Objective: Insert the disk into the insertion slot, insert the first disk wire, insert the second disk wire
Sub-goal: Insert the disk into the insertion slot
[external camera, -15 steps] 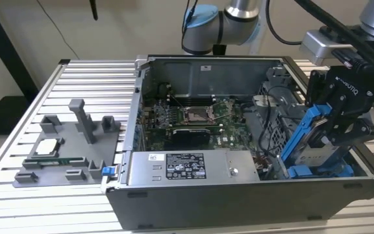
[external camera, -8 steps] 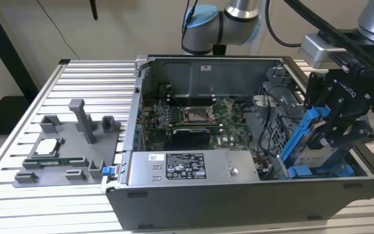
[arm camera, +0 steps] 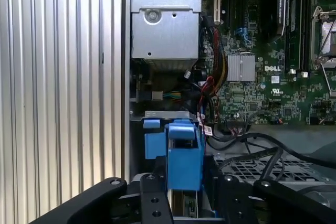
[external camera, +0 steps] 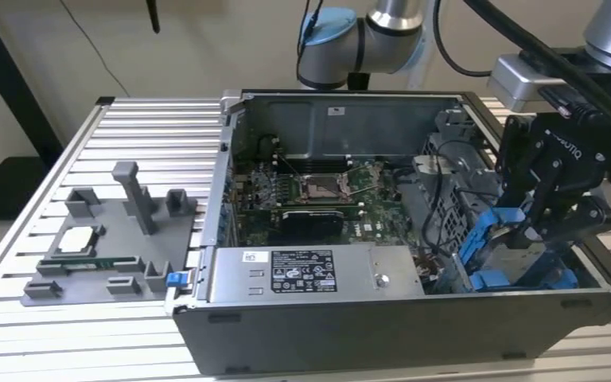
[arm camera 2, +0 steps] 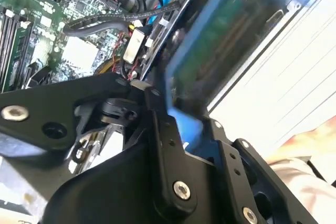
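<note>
The gripper (arm camera: 185, 184) is letting go of the disk (arm camera: 184, 150), which sits in the insertion slot (external camera: 473, 243). If it sits tilted, I think its blue frame can jam on the rails or pinch the cables (arm camera: 273, 141) beside it

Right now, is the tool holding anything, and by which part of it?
No, the tool is letting go of the disk, its fingers open around one end of its blue carrier.
</note>
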`<state>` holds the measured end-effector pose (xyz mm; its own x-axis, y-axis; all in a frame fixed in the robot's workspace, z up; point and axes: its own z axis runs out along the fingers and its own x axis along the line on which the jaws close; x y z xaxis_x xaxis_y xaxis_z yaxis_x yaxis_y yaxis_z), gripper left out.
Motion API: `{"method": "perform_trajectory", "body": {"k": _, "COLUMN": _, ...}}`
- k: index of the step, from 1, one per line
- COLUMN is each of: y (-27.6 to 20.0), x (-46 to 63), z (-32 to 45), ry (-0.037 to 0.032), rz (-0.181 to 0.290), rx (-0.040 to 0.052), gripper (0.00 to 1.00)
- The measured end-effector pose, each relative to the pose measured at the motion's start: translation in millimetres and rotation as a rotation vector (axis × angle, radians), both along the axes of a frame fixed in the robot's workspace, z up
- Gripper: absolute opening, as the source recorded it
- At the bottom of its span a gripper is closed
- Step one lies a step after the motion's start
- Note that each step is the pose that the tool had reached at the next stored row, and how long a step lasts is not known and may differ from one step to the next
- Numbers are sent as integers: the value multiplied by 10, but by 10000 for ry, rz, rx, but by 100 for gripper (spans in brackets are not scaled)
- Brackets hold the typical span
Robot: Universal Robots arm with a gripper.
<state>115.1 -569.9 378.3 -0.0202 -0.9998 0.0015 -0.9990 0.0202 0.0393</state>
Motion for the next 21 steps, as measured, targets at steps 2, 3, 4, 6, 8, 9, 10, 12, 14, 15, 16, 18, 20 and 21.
{"method": "perform_trajectory", "body": {"k": 2, "y": 0, "x": 0, "z": 10, "ry": 0, "rz": 0, "rx": 1, "gripper": 100}}
{"method": "perform_trajectory", "body": {"k": 3, "y": 0, "x": 0, "z": 21, "ry": 0, "rz": -1, "rx": 0, "gripper": 100}}
{"method": "perform_trajectory", "body": {"k": 4, "y": 0, "x": 0, "z": 33, "ry": 0, "rz": 0, "rx": 0, "gripper": 100}}
{"method": "perform_trajectory", "body": {"k": 6, "y": 0, "x": 0, "z": 62, "ry": 0, "rz": 0, "rx": -1, "gripper": 100}}
{"method": "perform_trajectory", "body": {"k": 8, "y": 0, "x": 0, "z": 92, "ry": 1, "rz": 0, "rx": -1, "gripper": 100}}
{"method": "perform_trajectory", "body": {"k": 9, "y": 1, "x": 0, "z": 102, "ry": 0, "rz": 0, "rx": -1, "gripper": 100}}
{"method": "perform_trajectory", "body": {"k": 10, "y": 6, "x": 0, "z": 107, "ry": 0, "rz": 0, "rx": 1, "gripper": 100}}
{"method": "perform_trajectory", "body": {"k": 12, "y": 24, "x": 0, "z": 112, "ry": 0, "rz": 0, "rx": 3, "gripper": 100}}
{"method": "perform_trajectory", "body": {"k": 14, "y": 47, "x": -1, "z": 112, "ry": -20, "rz": -1, "rx": 54, "gripper": 100}}
{"method": "perform_trajectory", "body": {"k": 15, "y": 60, "x": -2, "z": 112, "ry": -42, "rz": -1, "rx": 103, "gripper": 100}}
{"method": "perform_trajectory", "body": {"k": 16, "y": 75, "x": -1, "z": 112, "ry": -64, "rz": 0, "rx": 156, "gripper": 100}}
{"method": "perform_trajectory", "body": {"k": 18, "y": 117, "x": -1, "z": 112, "ry": -93, "rz": 0, "rx": 230, "gripper": 100}}
{"method": "perform_trajectory", "body": {"k": 20, "y": 159, "x": -1, "z": 112, "ry": -120, "rz": 0, "rx": 294, "gripper": 100}}
{"method": "perform_trajectory", "body": {"k": 21, "y": 177, "x": -2, "z": 112, "ry": -136, "rz": 0, "rx": 324, "gripper": 100}}
